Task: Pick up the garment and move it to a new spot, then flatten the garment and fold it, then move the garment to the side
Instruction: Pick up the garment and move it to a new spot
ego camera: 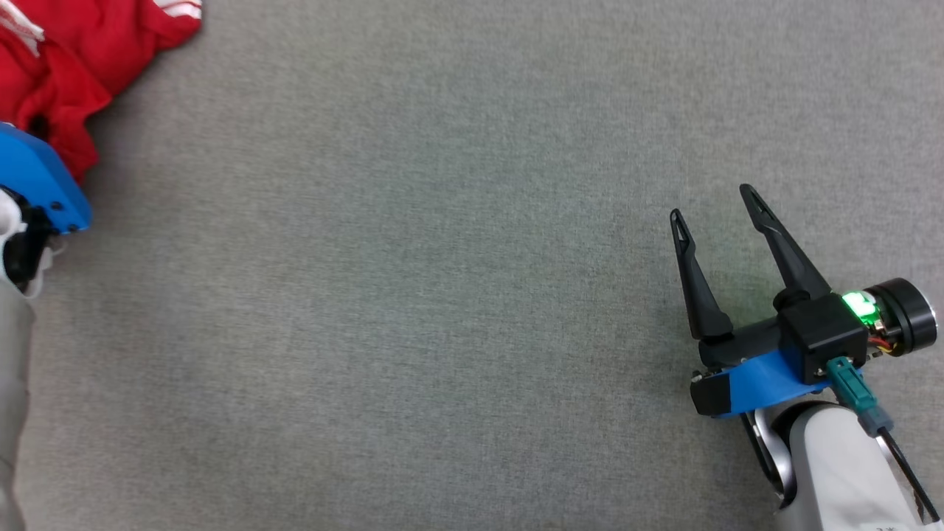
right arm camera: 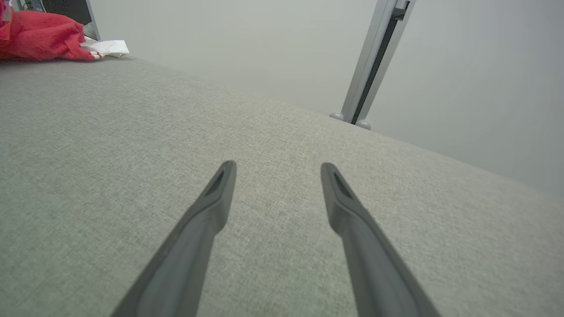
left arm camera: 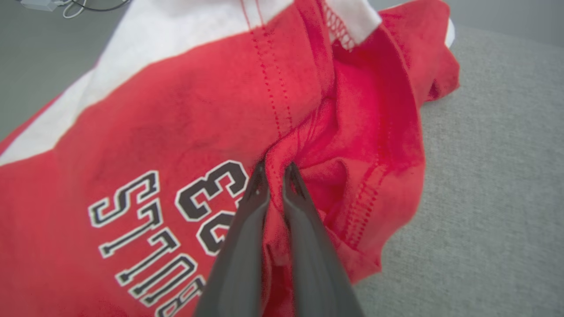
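Nearest us, at four o'clock, our right gripper [ego camera: 709,201] sits with jaws spread above the bare grey table [ego camera: 442,295]. Far out at ten o'clock, our left gripper [left arm camera: 273,169] pinches a fold of the crumpled red garment [left arm camera: 176,110]. We judge only the pickup begun; moving, flattening, folding and setting aside remain.

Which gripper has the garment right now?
The left gripper, its fingers pinched on a fold of the red garment; the right gripper stands open above the grey surface.
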You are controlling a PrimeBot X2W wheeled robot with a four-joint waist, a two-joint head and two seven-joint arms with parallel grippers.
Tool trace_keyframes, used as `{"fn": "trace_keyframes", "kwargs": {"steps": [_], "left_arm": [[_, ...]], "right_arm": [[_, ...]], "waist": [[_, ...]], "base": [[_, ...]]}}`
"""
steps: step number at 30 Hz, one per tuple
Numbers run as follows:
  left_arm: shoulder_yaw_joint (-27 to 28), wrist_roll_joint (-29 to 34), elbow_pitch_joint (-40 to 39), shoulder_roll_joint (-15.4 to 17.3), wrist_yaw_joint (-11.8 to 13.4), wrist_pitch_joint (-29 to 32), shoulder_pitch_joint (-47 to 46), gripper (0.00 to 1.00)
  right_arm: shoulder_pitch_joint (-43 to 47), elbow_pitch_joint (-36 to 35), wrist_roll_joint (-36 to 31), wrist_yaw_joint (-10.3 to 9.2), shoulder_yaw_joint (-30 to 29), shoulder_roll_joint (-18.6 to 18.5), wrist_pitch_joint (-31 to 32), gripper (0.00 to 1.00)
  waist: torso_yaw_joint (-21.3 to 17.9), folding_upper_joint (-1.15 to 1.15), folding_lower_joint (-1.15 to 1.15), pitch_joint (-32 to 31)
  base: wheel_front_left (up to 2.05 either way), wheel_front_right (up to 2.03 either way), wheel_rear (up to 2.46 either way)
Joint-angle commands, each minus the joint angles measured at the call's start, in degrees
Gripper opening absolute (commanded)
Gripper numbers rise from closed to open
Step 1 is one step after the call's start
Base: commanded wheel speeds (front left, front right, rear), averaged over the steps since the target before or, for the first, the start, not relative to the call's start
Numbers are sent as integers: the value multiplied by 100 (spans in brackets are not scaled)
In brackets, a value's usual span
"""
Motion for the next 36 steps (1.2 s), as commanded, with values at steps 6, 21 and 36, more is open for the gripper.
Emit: {"fn": "trace_keyframes", "kwargs": {"steps": [6, 21, 36], "left_arm": [[-188, 45, -193, 298, -50, -33, -189, 0], [-1140, -19, -1781, 504, -50, 388, -347, 0], [-2344, -560, -3601, -1002, -49, 472, 800, 0]], "right_arm": [[135, 258, 223, 1, -80, -27, -188, 100], [585, 969, 782, 1, -482, -25, -583, 100], [954, 1097, 1042, 1, -940, -23, -672, 100]], "waist": [[68, 0, 0, -492], [-165, 0, 0, -1858], [-913, 0, 0, -2021]], "base": [[0, 0, 0], [0, 0, 0], [0, 0, 0]]}}
